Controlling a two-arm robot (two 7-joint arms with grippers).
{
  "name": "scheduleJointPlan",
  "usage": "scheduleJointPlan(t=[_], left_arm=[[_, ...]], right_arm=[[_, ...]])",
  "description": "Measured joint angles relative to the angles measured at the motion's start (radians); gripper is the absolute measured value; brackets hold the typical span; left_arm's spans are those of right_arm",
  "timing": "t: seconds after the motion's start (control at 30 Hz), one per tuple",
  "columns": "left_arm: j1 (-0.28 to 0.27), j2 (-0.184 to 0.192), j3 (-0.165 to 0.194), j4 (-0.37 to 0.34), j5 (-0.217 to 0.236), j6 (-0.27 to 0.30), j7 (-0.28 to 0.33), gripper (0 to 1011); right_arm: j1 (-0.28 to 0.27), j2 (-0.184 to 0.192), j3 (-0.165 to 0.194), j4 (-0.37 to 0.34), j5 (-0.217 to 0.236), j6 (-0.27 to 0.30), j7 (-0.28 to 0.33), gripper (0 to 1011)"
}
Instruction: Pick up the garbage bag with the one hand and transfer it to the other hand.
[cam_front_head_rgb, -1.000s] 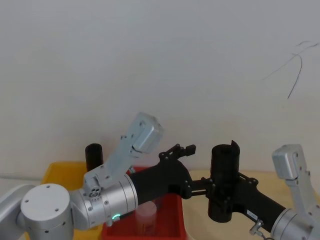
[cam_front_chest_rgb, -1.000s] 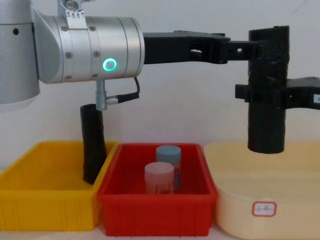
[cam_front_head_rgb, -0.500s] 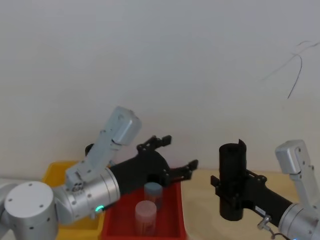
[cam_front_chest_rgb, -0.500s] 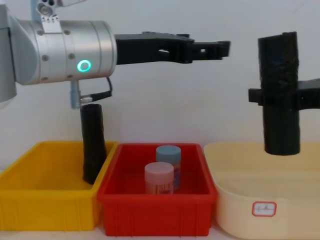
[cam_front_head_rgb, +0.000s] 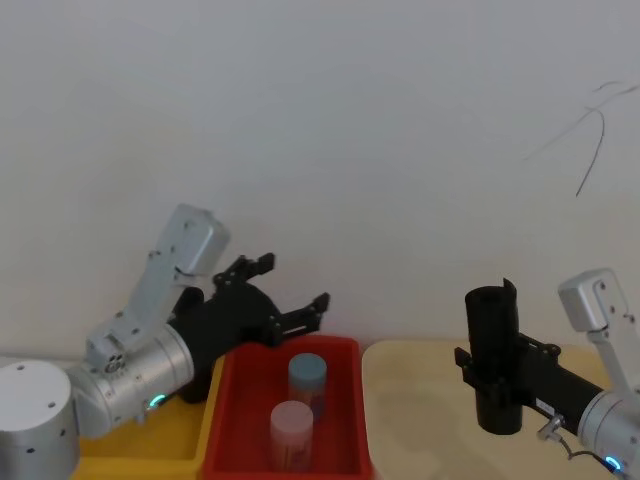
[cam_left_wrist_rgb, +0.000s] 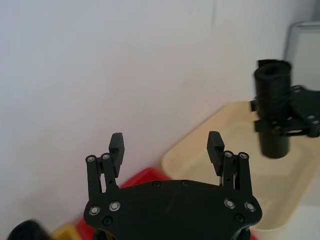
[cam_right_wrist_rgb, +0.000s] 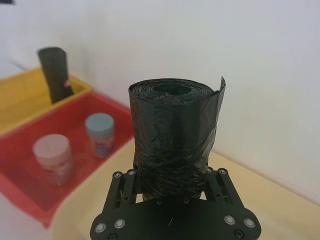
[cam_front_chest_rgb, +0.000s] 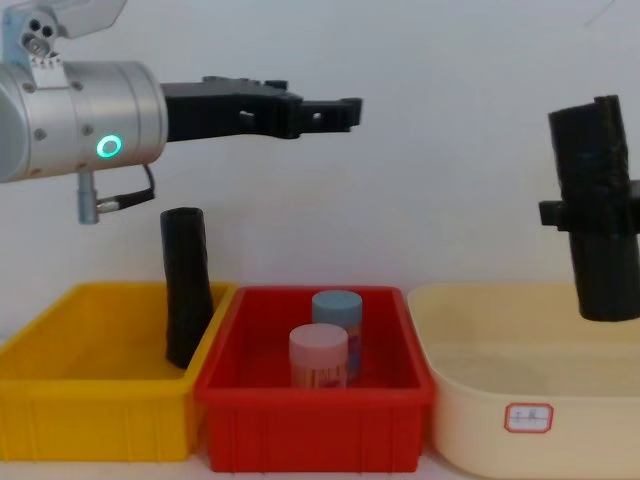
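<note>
**Bag roll in my right claw, left claw empty**

Head view: my left claw (cam_front_head_rgb: 292, 282) hangs spread wide above the back of the red bin (cam_front_head_rgb: 340, 346), gripping nothing. My right claw (cam_front_head_rgb: 492, 362) pinches the rolled black garbage bag (cam_front_head_rgb: 490, 315) upright over the cream tub (cam_front_head_rgb: 420, 400).

Left wrist view: my left claw (cam_left_wrist_rgb: 166, 142) has its fingers far apart. The garbage bag (cam_left_wrist_rgb: 272, 85) is well off, in my right claw (cam_left_wrist_rgb: 282, 127).

Right wrist view: my right claw (cam_right_wrist_rgb: 172, 182) clamps the garbage bag (cam_right_wrist_rgb: 172, 125) from both sides.

Chest view: my left claw (cam_front_chest_rgb: 335, 108), on its green-lit wrist, reaches across high above the red bin (cam_front_chest_rgb: 310, 410). The garbage bag (cam_front_chest_rgb: 590, 150), held at its middle by my right claw (cam_front_chest_rgb: 590, 212), tilts slightly, clear of the cream tub (cam_front_chest_rgb: 530, 370).
</note>
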Motion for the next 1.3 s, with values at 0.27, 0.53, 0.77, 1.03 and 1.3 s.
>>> scheduleJointPlan(t=[0.27, 0.53, 0.77, 1.03, 1.3], left_arm=[[0.004, 0.003, -0.022, 0.031, 0.027, -0.004, 0.042, 1002], [0.006, 0.004, -0.034, 0.047, 0.039, -0.007, 0.062, 1002], [0.007, 0.004, -0.039, 0.054, 0.046, -0.007, 0.073, 1001], [0.007, 0.005, -0.042, 0.059, 0.050, -0.008, 0.078, 1002], [0.009, 0.005, -0.045, 0.061, 0.052, -0.009, 0.081, 1001]], right_arm=[[0.041, -0.004, -0.004, 0.071, -0.029, 0.007, -0.004, 588], [0.061, -0.006, -0.006, 0.106, -0.042, 0.010, -0.005, 793], [0.072, -0.007, -0.007, 0.123, -0.049, 0.012, -0.006, 976], [0.078, -0.007, -0.008, 0.135, -0.054, 0.013, -0.007, 1001], [0.081, -0.008, -0.008, 0.140, -0.056, 0.013, -0.007, 1001]])
